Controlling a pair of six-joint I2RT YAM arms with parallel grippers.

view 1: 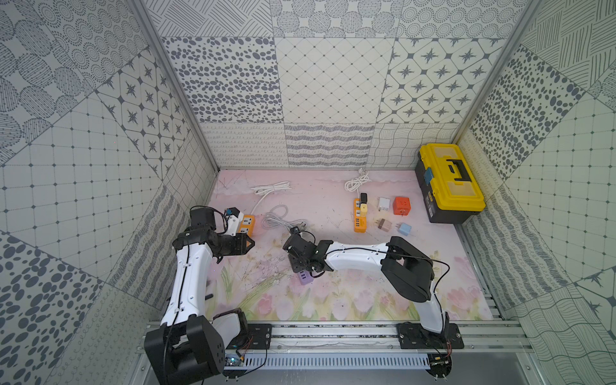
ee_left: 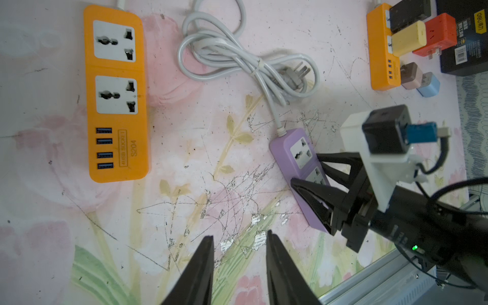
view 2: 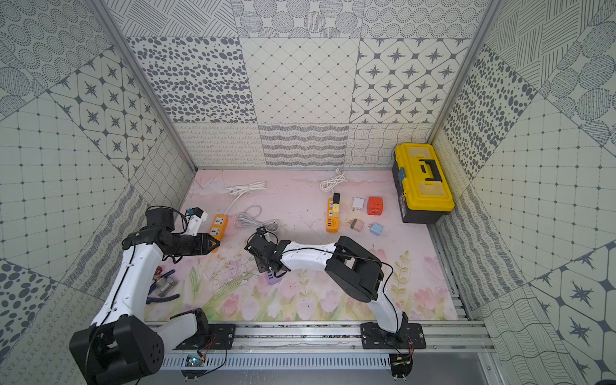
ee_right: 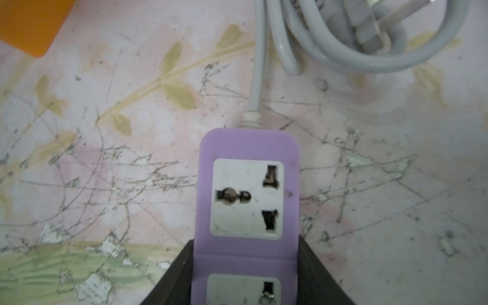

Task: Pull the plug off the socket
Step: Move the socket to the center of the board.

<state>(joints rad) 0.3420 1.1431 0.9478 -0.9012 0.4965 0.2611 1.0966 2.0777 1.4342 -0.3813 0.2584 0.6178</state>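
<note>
Right wrist view: right pincer (ee_right: pixel 246 240) is closed on the purple power strip (ee_right: pixel 247 200), fingers (ee_right: pixel 174 277) flat against both long sides. Its grey cord (ee_right: pixel 343 60) lies coiled just beyond. Meanwhile left pincer (ee_left: pixel 239 235) is part open, holding nothing, above the worktop (ee_left: pixel 184 132) near an orange power strip (ee_left: pixel 116 92). Further back, black plug (view 1: pixel 363 197) and yellow plug (view 1: pixel 364 208) sit in the far orange strip (view 1: pixel 359 223), well apart from both pincers.

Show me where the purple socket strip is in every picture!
Top view: purple strip, mid-table.
Top view: mid-table too.
Left wrist: inside the right claw.
Right wrist: filling the middle, between claw fingers.
Landmark: its gray coiled cord, in all four.
</note>
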